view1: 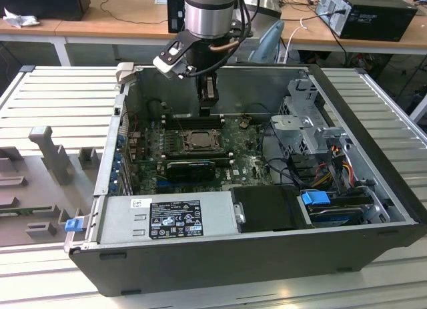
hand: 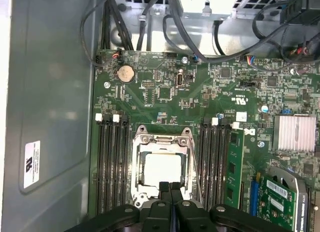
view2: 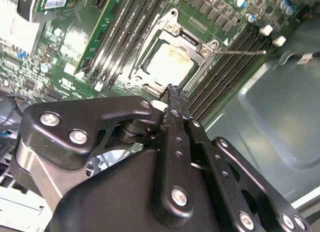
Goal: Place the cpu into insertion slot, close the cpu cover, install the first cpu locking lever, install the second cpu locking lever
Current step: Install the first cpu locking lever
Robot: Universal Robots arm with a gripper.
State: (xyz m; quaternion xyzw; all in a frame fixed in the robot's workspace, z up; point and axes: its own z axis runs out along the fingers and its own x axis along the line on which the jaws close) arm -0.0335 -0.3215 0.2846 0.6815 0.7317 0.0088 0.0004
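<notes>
I see a green motherboard [hand: 165, 91], black memory slots [hand: 112, 167] with white end clips [hand: 98, 118], a pale silver-cream cpu [hand: 161, 168], its dull-grey metal cpu cover [hand: 160, 138], and my black claw [hand: 170, 188].

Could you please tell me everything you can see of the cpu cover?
The cpu cover is a thin, dull-grey metal frame with a large square window. It lies closed and flat on the green board, between black memory slots, with the pale cpu showing through the window. A thin wire lever runs along one side. The shut gripper is at one edge; whether it touches is unclear.
</notes>
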